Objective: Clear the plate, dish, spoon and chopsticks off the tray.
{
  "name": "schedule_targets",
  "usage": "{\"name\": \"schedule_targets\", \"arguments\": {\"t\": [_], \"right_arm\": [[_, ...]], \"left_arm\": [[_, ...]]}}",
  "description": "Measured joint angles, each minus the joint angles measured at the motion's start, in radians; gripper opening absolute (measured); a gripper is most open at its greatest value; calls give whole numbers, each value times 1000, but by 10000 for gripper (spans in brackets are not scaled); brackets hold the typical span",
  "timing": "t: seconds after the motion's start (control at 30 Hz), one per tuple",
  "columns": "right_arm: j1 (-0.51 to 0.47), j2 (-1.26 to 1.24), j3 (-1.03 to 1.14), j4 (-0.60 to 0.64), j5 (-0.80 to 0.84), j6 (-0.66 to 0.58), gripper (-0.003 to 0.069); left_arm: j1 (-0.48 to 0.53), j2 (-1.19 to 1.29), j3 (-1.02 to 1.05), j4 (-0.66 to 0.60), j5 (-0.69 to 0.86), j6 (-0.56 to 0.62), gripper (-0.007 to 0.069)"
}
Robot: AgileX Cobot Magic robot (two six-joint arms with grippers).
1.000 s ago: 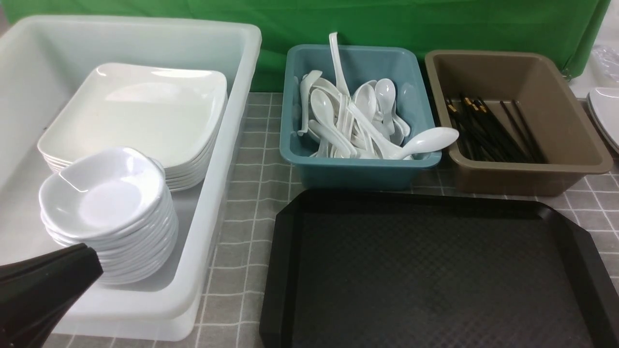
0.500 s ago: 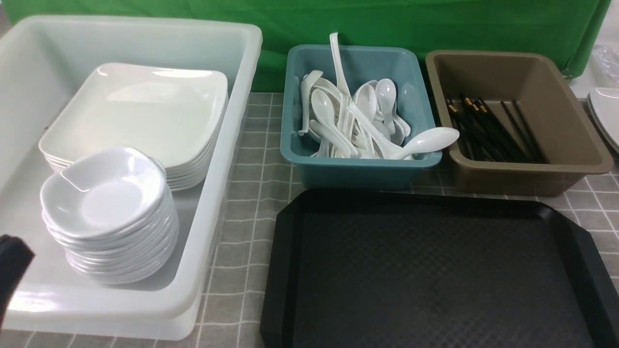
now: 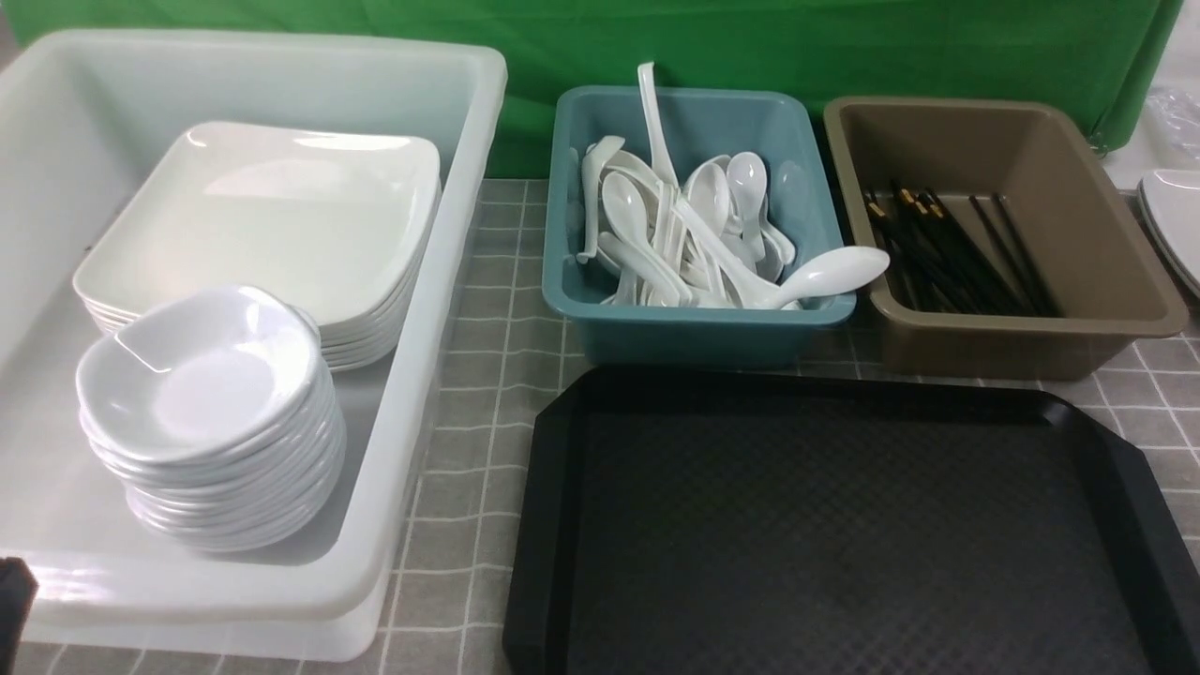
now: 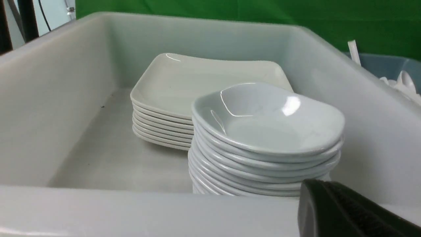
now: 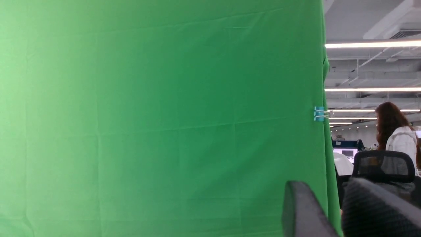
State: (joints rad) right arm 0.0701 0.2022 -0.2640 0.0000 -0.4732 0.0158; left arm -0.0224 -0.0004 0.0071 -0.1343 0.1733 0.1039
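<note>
The black tray [image 3: 553, 469] lies bare at the front right. A stack of square white plates [image 3: 272, 216] and a stack of small dishes [image 3: 202, 384] stand inside the white tub [image 3: 412, 375]. One spoon [image 3: 830, 272] rests on the spoon pile with its bowl over the teal tub's rim. The chopsticks [image 3: 947, 248] lie in the brown tub. My left gripper [image 4: 315, 189] is shut and holds nothing, just outside the white tub's near wall by the dishes [image 4: 266, 121]; only its tip [image 3: 14, 600] shows in the front view. My right gripper [image 5: 325, 187] is open and empty, pointing at the green backdrop.
The teal tub [image 3: 694, 323] full of spoons and the brown tub [image 3: 1106, 244] stand side by side behind the tray. More white plates [image 3: 1172, 220] sit at the far right edge. A grey checked cloth covers the table.
My left gripper has drawn back from beside the dish stack toward the lower left, almost leaving the front view. Nothing else has moved.
</note>
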Motion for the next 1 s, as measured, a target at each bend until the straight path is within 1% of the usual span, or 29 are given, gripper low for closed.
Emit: {"name": "schedule_targets", "arguments": {"t": [0.17,0.9,0.97,1.0], "right_arm": [[0,0,0,0,0,0,235],[0,0,0,0,0,0,237],[0,0,0,0,0,-22,237],[0,0,0,0,0,-72,237]], "left_arm": [[0,-1,0,0,35,30,1],[0,-1,0,32,36,31,2],[0,-1,0,34,36,31,2],[0,-1,0,34,36,31,2]]}}
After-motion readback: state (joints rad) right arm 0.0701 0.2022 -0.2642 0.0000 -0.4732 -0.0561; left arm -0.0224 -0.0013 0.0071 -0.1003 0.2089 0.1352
